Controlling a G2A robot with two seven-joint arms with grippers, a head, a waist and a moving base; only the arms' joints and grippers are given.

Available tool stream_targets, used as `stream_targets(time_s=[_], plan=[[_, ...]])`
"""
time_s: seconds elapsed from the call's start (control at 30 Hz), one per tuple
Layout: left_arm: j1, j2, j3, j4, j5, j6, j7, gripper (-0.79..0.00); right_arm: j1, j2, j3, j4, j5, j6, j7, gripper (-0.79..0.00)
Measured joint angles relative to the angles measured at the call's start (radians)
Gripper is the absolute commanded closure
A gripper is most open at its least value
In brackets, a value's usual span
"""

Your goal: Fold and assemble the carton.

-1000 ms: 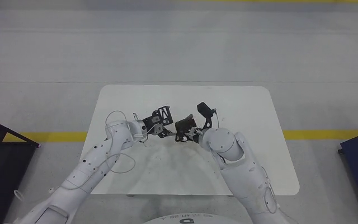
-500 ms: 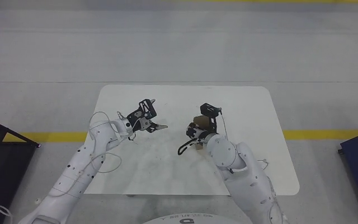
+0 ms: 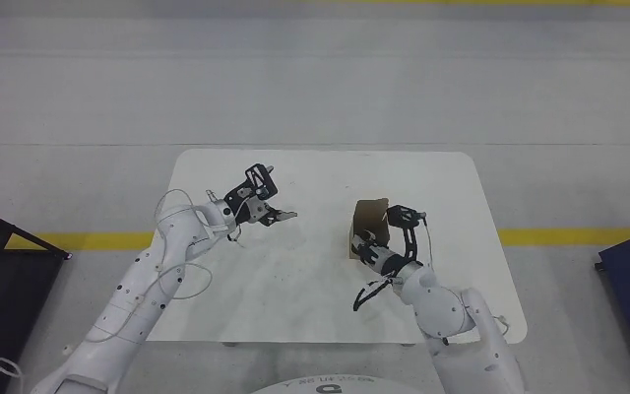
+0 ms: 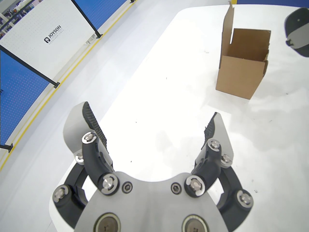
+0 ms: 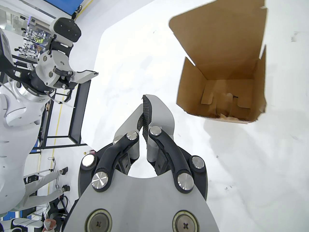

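Observation:
The brown carton (image 3: 370, 223) stands upright on the white table (image 3: 295, 305), right of centre. Its top is open and one flap stands up on its far side. In the right wrist view the carton (image 5: 222, 73) shows folded bottom tabs inside. My right gripper (image 5: 146, 108) is shut on nothing, just beside the carton and apart from it; from above the right gripper (image 3: 368, 254) sits at the carton's near side. My left gripper (image 4: 150, 121) is open and empty, well left of the carton (image 4: 241, 78). From above the left gripper (image 3: 279, 213) hangs over the table's middle left.
Bare table surface lies between the two arms and in front of them. Blue and white barrier panels (image 4: 48, 37) stand on the floor beyond the table. A yellow floor line (image 3: 561, 236) runs past both table sides.
A second ago both grippers met at the table's middle. The carton now stands at the right, the right arm has moved right with it, and the left arm has drawn back left.

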Motion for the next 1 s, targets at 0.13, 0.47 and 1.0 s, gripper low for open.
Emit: stream_targets(time_s=[0.13, 0.47, 1.0], plan=[[-0.066, -0.026, 0.075, 0.015, -0.043, -0.01, -0.087, -0.785, -0.105, 0.012, 0.106, 0.051, 0.11, -0.213, -0.09, 0.0], [-0.203, -0.089, 0.233, 0.06, -0.101, 0.008, -0.213, -0.785, -0.111, 0.025, 0.208, 0.167, 0.303, -0.426, -0.078, 0.0], [-0.202, -0.089, 0.232, 0.06, -0.1, 0.007, -0.212, -0.785, 0.17, 0.06, 0.303, 0.457, 0.719, -0.32, 0.191, 0.0]])
